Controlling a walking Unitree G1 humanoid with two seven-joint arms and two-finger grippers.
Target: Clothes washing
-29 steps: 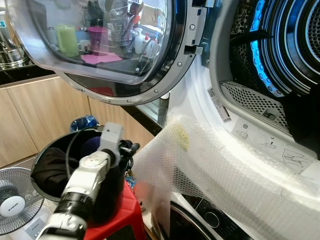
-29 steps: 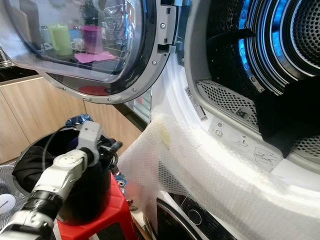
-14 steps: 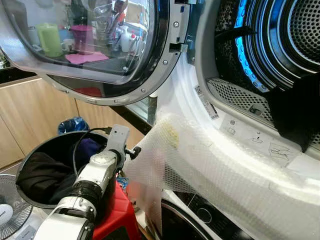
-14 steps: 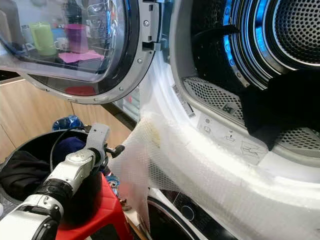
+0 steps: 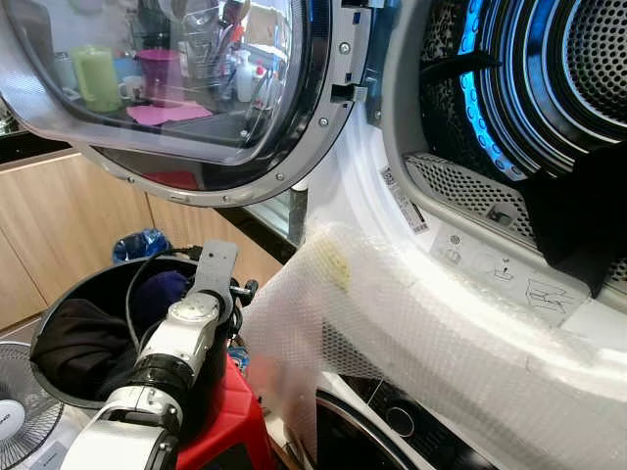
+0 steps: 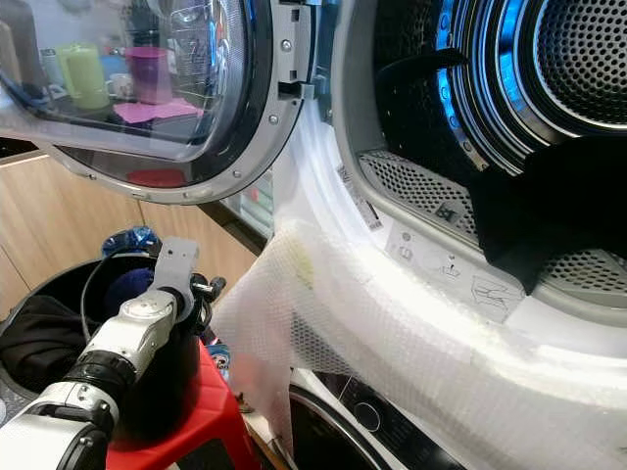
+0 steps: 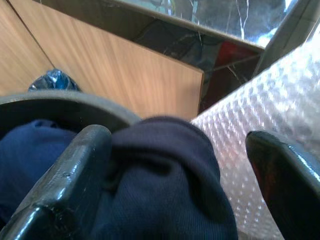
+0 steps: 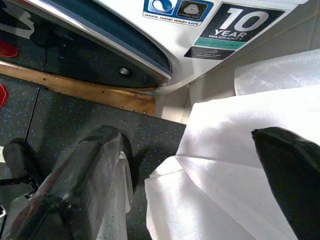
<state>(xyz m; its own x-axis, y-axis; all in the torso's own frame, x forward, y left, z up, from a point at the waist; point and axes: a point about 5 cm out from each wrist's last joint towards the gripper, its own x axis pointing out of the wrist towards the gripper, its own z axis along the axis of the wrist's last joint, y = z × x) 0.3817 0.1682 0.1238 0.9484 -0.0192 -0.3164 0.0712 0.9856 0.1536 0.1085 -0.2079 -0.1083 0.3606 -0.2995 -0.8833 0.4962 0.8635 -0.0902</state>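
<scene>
A black laundry basket (image 5: 57, 305) holds dark clothes (image 5: 73, 345) and a navy garment (image 5: 157, 291). It stands on a red stool (image 5: 223, 416) at the lower left. My left gripper (image 7: 177, 135) is at the basket's right rim, open, with a fold of the navy garment (image 7: 160, 190) lying between its fingers (image 7: 70, 180). At the upper right the drum (image 5: 549, 78) of the upper machine gapes, its round door (image 5: 196, 98) swung to the left. A dark garment (image 5: 578, 230) hangs at the drum's mouth. My right gripper (image 8: 185, 135) hangs open over the floor, beside white plastic sheeting (image 8: 230, 190).
Bubble wrap (image 5: 411, 333) drapes over the machine's front, close to the right of the basket. A second machine (image 5: 392, 423) sits below it. A fan (image 5: 15, 421) stands at the lower left, and a blue bag (image 5: 142, 242) lies behind the basket by wooden cabinets (image 5: 59, 225).
The camera turned right a second ago, then held. My left wrist has drawn a little left, away from the bubble wrap and over the basket's rim.
</scene>
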